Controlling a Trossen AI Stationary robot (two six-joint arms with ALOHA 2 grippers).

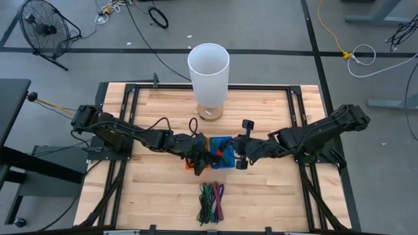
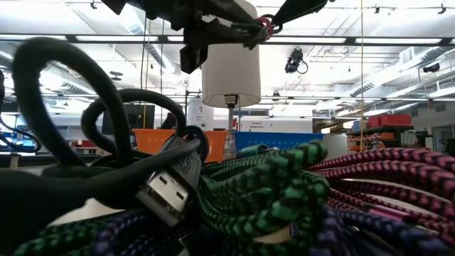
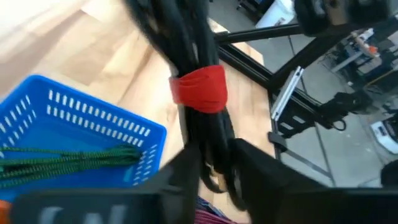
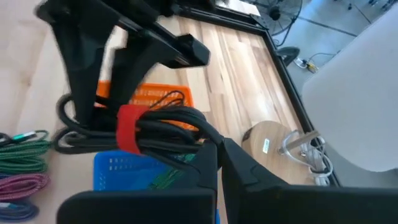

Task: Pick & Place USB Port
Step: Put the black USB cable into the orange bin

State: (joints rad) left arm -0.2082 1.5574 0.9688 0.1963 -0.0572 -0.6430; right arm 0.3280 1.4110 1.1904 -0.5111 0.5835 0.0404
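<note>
We held a black cable (image 4: 158,127), bundled by a red tie (image 4: 129,129), between both grippers: right gripper (image 4: 214,152) shut on one end, left gripper (image 3: 211,165) shut on the other, above the blue bin (image 1: 222,151). Handover step, we judged; next, one must let go.

Item: coiled black USB cable (image 4: 158,127) bound with red strap (image 4: 129,129)
Pose: lifted, roughly level
Place: above blue plastic basket (image 1: 222,141)
</note>
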